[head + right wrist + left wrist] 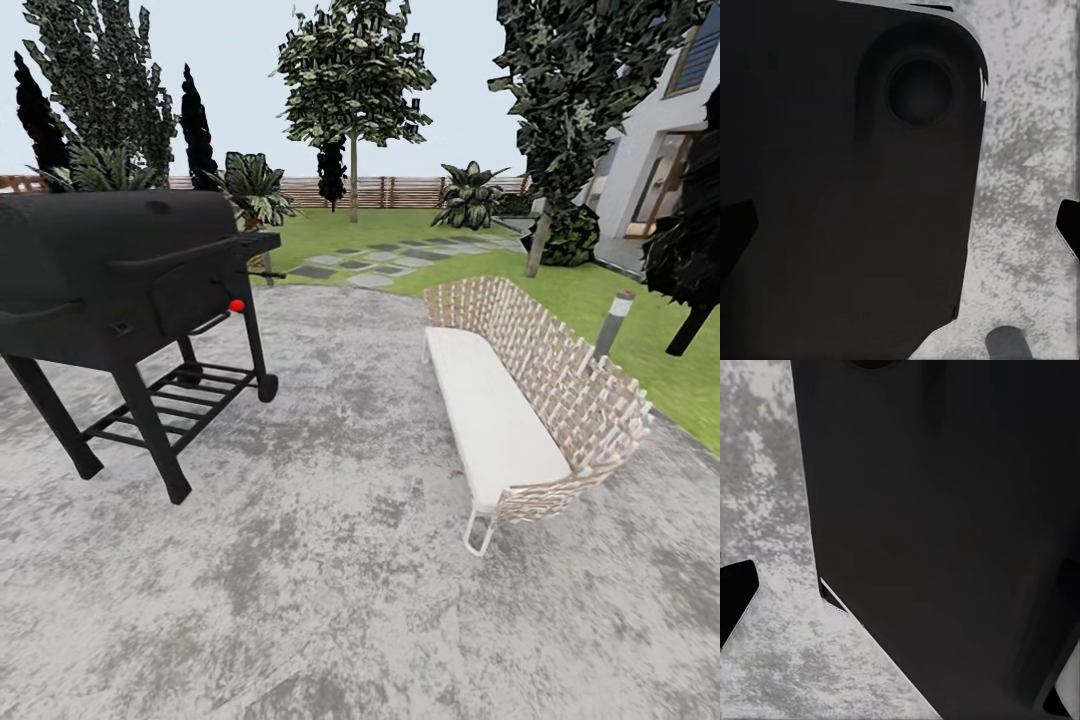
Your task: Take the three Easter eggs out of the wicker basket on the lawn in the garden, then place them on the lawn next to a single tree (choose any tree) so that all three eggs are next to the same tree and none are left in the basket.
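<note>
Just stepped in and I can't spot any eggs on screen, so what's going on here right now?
Nothing is being handled at the moment. The robot stands on a mottled grey patio, apparently on its way. A black barbecue grill is at the left and a woven bench with a white cushion at the right. The lawn lies beyond, with stepping stones, a pale-trunked tree and the slatted fence behind. Both wrist views look down at the paving past dark robot parts.

A pale-trunked tree [352, 90] rises at twelve o'clock from the green lawn [420, 225], before the garden's slatted fence [400, 190].
</note>
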